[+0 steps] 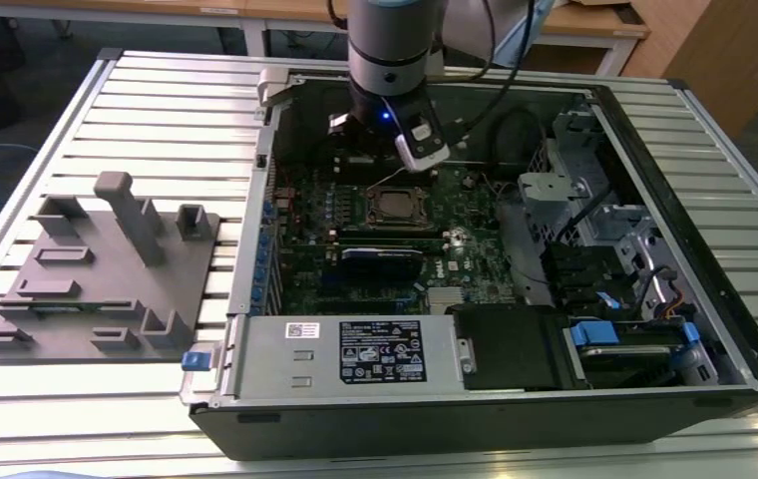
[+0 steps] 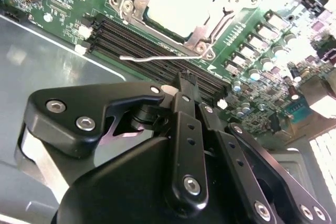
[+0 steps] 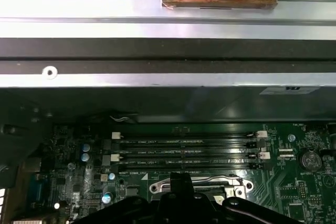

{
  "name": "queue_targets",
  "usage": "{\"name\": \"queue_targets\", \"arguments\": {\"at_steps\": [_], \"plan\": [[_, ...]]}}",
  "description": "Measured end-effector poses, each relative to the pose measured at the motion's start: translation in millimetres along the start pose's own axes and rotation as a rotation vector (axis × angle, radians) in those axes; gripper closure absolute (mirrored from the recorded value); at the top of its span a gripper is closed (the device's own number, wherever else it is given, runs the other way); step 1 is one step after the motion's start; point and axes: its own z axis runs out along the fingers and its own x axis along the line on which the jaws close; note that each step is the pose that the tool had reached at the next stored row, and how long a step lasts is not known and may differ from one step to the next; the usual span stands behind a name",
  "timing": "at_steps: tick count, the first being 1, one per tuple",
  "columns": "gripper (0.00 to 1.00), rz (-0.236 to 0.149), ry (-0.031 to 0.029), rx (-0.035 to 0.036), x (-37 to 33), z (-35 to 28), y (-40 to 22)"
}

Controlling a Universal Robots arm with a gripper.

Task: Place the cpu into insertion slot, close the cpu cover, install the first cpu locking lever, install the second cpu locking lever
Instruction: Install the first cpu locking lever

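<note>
Exterior view has the gripper (image 1: 419,160) hanging in the upper middle of the frame, inside the open case (image 1: 486,434), just above the slot (image 1: 397,206) on the green board (image 1: 306,269). In the second wrist view the cpu (image 2: 181,1) already lies in the slot, its pale top showing through the window of the cover (image 2: 207,32), which looks folded flat over it. A thin silver lever (image 2: 152,57) runs beside the slot, across the black memory slots (image 2: 131,38), just beyond the gripper's tip and not touching it. The jaws stand together with nothing between them. By my reading, placing the cpu and closing the cover are done, and a locking lever is the step in hand. Whether it is the first or the second I cannot tell, nor whether this lever is hooked under its catch. Finishing the step calls for a small, well-aimed push with the closed tip on the thin lever: down and sideways under its hook, without slipping onto the memory slots or the board
</note>
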Motion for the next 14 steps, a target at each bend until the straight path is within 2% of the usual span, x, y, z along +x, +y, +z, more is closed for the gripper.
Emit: {"name": "queue_targets", "arguments": {"at_steps": [6,14], "plan": [[0.89,0.000,-0.0001,0.0000,-8.3,5.3,-0.1],[0.89,0.000,-0.0002,0.0000,-11.3,10.5,4.2]]}}
